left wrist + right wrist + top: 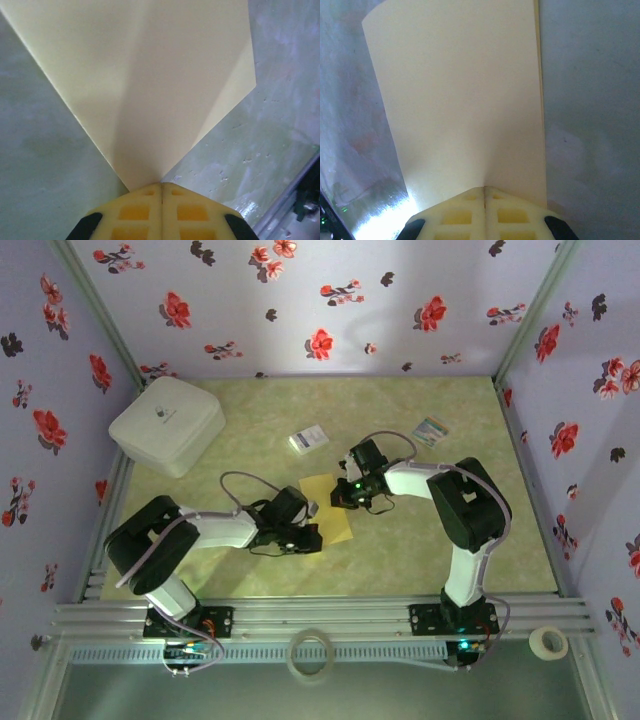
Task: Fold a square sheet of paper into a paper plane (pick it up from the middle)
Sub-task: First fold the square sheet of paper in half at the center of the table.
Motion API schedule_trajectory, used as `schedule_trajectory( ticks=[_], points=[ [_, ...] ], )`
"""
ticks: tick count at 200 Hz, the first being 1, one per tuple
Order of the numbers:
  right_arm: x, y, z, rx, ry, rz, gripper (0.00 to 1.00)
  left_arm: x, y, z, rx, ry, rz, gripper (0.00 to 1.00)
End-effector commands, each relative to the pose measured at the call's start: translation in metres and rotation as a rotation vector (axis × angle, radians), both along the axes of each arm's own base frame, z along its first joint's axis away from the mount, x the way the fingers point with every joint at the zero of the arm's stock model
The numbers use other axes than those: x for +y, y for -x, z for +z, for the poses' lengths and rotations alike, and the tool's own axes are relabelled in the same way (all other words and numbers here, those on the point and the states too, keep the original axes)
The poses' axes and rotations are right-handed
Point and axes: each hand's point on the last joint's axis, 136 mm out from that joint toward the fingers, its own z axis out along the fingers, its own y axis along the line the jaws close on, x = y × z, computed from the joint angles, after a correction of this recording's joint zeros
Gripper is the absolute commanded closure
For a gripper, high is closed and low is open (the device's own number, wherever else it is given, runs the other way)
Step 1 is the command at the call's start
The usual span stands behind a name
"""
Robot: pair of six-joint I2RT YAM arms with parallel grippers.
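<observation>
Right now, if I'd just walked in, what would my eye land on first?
Most striking is the yellow sheet of paper in the middle of the table, pinched from both sides: the left gripper and the right gripper are each shut on it. Next come the red-flowered walls all round and the white box at the back left.

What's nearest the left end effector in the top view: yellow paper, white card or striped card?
1. Yellow paper, pinched in the left end effector.
2. White card, farther back, mid-table.
3. Striped card, far back right.
</observation>
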Motion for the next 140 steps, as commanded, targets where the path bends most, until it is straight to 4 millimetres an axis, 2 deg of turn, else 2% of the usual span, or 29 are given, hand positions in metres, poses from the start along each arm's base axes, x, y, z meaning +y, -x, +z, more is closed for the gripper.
schedule_trajectory(
  ticks=[1,15,47,66,97,140],
  points=[
    [-0.049,0.03,-0.049,0.134,0.235,-0.058,1.0,0.017,0.01,-0.002,-0.017,-0.109,-0.044,1.0],
    [-0.048,0.03,-0.049,0.137,0.232,-0.057,1.0,0.015,0.004,0.012,-0.054,-0.088,-0.028,1.0],
    [-0.048,0.031,-0.049,0.136,0.23,-0.056,1.0,0.013,-0.031,0.057,-0.133,0.021,0.084,1.0],
    [-0.048,0.03,-0.049,0.138,0.229,-0.059,1.0,0.012,-0.054,0.066,-0.119,0.098,0.145,1.0],
    [-0.048,0.031,-0.05,0.138,0.233,-0.057,1.0,-0.003,-0.077,0.062,-0.057,0.188,0.17,1.0],
    [-0.048,0.031,-0.05,0.137,0.231,-0.058,1.0,-0.008,-0.082,0.029,-0.009,0.145,0.167,1.0]
  ],
)
